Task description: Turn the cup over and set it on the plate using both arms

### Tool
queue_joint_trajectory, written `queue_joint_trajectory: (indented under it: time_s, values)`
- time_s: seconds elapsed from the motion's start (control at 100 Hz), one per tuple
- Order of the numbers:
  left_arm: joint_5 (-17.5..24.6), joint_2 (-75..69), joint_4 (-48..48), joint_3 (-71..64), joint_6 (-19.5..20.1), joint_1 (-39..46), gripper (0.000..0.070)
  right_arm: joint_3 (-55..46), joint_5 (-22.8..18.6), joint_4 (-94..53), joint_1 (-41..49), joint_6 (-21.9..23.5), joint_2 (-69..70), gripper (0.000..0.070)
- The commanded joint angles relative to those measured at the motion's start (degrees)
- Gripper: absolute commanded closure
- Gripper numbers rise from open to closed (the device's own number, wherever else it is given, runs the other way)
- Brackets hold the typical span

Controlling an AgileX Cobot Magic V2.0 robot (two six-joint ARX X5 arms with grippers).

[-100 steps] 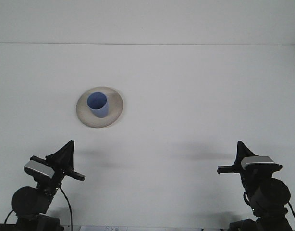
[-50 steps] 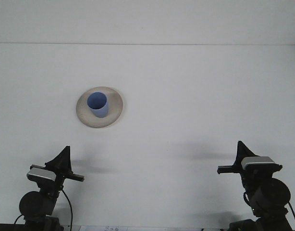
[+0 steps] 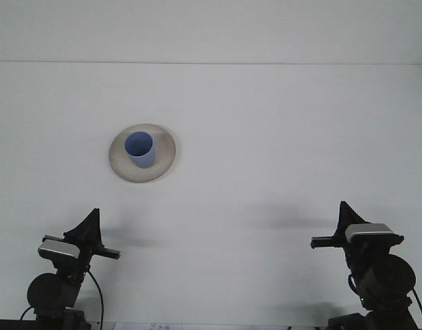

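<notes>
Since one second earlier the left gripper (image 3: 93, 214) has drawn back and down toward the near edge, from beside its former raised pose to a lower, more retracted one; over the last half second it has barely shifted. The right gripper (image 3: 343, 210) has not changed place across the frames, and neither have the cup and plate.

The blue cup (image 3: 139, 149) stands upright, mouth up, on the beige plate (image 3: 163, 163), slightly off the plate's centre toward 11 o'clock. The plate rests on the white table (image 3: 266, 137), at about 10 o'clock from the table's middle, well apart from both arms.

The left gripper sits at roughly 7 o'clock of the view, near the bottom edge, its dark tip pointing up and away from the robot. A grey block and a short dark bar lie across the arm just below that tip. The right gripper sits at about 5 o'clock, likewise near the bottom edge, with its tip upward and a grey block beside it.

The state of the jaws cannot be told for either gripper: each appears only as a single dark wedge seen edge-on. Neither gripper touches the cup or the plate. Soft shadows fall on the table just beyond each arm.
</notes>
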Motion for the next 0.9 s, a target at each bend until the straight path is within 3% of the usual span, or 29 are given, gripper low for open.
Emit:
queue_joint_trajectory:
  time_s: [0.0,0.56,0.89]
  values:
    - [0.04,-0.07,0.61,-1.11,-0.09,-0.04,0.0686,0.63,0.02,0.57,0.15,-0.22,0.13,0.0700]
    - [0.04,-0.07,0.55,-1.11,-0.09,-0.04,0.0686,-0.74,0.04,1.27,-1.03,-0.48,-3.39,0.0700]
    - [0.04,-0.07,0.52,-1.11,-0.09,-0.04,0.0686,-16.02,-1.73,15.54,-9.35,0.66,-15.72,0.0700]
